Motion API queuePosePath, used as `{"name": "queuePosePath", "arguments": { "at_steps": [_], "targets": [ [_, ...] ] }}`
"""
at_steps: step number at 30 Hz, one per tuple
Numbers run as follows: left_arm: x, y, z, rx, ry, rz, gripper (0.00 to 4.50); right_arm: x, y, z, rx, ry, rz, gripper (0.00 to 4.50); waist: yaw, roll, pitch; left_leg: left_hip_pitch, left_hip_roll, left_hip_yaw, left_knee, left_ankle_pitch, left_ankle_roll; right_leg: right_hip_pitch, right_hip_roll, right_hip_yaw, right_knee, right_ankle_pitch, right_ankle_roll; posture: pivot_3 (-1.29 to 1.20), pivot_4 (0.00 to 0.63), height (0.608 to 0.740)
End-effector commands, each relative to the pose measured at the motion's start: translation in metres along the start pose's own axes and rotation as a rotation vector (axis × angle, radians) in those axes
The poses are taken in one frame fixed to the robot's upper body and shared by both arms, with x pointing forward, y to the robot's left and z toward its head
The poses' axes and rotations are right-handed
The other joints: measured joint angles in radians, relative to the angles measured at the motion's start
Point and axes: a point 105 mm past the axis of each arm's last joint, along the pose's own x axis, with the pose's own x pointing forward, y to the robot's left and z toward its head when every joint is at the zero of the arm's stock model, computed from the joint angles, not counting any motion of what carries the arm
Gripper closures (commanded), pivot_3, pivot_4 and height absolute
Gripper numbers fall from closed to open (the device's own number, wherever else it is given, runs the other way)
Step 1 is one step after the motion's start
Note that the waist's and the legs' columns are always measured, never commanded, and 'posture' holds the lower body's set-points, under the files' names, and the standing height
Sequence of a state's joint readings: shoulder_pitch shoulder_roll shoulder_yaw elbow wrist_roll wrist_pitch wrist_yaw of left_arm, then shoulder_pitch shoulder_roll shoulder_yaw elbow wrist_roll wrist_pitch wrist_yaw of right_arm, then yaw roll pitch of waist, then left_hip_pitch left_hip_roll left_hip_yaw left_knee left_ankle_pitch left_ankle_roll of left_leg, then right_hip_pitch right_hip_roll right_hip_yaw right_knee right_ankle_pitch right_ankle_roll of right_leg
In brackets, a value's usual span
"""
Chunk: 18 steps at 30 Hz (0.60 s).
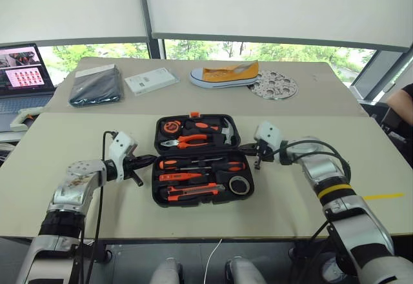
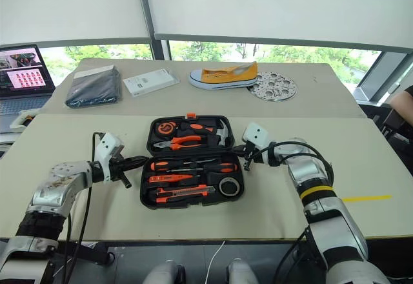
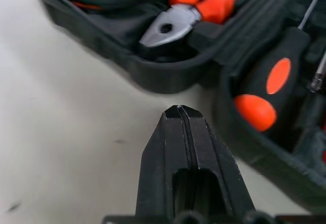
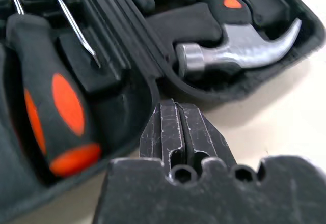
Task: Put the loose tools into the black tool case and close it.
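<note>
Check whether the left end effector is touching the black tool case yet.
Apart. The left wrist view shows bare table between the shut left end effector and the black tool case.

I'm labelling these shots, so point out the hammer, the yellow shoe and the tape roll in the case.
hammer [image 4: 239, 48], right wrist view, on the steel head.
yellow shoe [image 1: 227, 73], left eye view, on the yellow canvas side.
tape roll [image 1: 239, 184], left eye view, on the roll's black ring, in the case's near half.
</note>
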<state>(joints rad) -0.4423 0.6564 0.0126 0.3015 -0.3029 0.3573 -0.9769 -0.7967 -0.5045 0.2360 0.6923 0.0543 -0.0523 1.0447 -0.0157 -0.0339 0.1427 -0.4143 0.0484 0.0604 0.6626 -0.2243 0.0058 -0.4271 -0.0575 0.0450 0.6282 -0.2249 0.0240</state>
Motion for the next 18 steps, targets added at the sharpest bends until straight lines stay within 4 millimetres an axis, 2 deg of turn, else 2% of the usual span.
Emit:
{"name": "queuePosePath", "arguments": {
  "at_steps": [1,12,18],
  "targets": [
    [0.013,-0.014,0.021,0.043,-0.08,-0.086,4.48,-0.002,0.003,0.012,-0.027,-0.051,0.046,4.5,0.0,0.0,0.0,0.0,0.0,0.0,0.0,0.0,0.0,0.0,0.0,0.0,0.0,0.0,0.0,0.0,0.15,0.74],
    [0.05,-0.053,0.011,0.147,-0.054,-0.255,4.48,-0.044,0.028,-0.012,0.042,0.005,0.063,4.5,0.037,0.001,0.0,0.0,-0.004,-0.002,0.0,0.0,0.0,0.003,-0.003,-0.001,-0.001,-0.001,0.002,0.0,0.15,0.74],
    [0.057,-0.067,0.01,0.163,-0.067,-0.287,4.48,-0.067,0.034,-0.02,0.063,0.043,0.016,4.5,0.044,0.001,0.0,0.0,-0.005,-0.003,0.002,0.0,0.0,0.004,-0.003,-0.001,-0.001,-0.002,0.003,0.0,0.15,0.74]
  ]
}}
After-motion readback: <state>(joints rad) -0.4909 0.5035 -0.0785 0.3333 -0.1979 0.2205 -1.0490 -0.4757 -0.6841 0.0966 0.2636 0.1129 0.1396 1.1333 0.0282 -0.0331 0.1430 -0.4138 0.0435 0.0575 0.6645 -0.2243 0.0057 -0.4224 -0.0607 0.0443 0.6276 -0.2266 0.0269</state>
